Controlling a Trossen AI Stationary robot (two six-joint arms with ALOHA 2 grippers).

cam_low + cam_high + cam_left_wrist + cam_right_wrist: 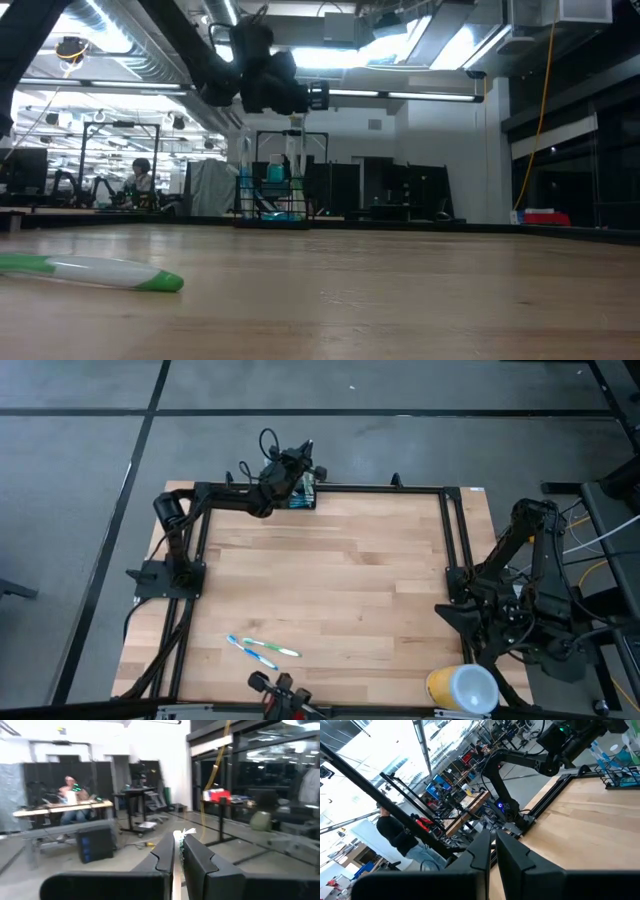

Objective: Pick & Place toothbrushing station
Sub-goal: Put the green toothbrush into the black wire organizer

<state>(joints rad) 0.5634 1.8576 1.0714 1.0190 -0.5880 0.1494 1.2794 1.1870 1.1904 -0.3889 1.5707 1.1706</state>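
Your left gripper [300,478] hung over the toothbrushing station [303,491] at the table's far edge in the high view, its fingers pinching a toothbrush [182,839] in the left wrist view, so you next needed to lower it in.

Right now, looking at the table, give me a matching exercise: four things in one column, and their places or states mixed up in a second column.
Things:
1. caddy
2. cup
3. two loose toothbrushes
4. left tool

Places or states:
a. lying flat on the wood
b. raised over the caddy, shut on a toothbrush
c. black wire mesh, at the table's edge
d. yellow and white, at a corner by the right arm

Pairs: 1-c, 2-d, 3-a, 4-b
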